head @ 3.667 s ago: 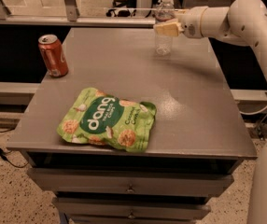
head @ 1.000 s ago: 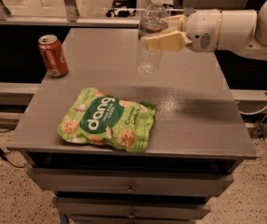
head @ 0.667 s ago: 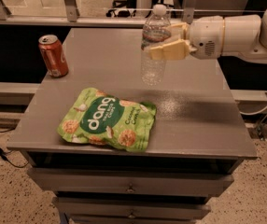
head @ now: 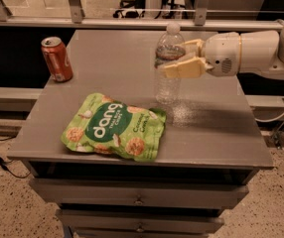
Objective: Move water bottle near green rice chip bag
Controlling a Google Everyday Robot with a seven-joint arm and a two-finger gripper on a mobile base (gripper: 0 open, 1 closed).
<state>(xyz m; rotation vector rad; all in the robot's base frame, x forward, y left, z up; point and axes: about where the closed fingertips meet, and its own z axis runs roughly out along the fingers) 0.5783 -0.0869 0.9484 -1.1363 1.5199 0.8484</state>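
Count for your record: one gripper (head: pixel 175 58), one water bottle (head: pixel 166 86), one chip bag (head: pixel 113 128), one soda can (head: pixel 56 58), one table (head: pixel 216 133).

Your gripper reaches in from the right side of the view on a white arm (head: pixel 261 48), above the rear half of the table. Its two tan fingers (head: pixel 184 69) are closed on the water bottle, one on each side of the body just under the shoulder.

The water bottle stands upright in that grip, white cap above the fingers and clear body hanging below them. Its base is at the tabletop or a hair above it (you cannot tell which from this view). A dark band with a reddish tint circles it at finger height; no writing on it can be read.

The chip bag lies flat, below the gripper and nearer the camera, toward the picture's left. Its upper right corner is just beside the bottle's base. It is bright green with a dark oval reading "dang" in white; the smaller words beside it are not legible.

The soda can stands upright well apart from the gripper, at the far left edge of the table. It is orange-red, lettering unreadable.

Two drawer fronts (head: pixel 138 200) show under the table.
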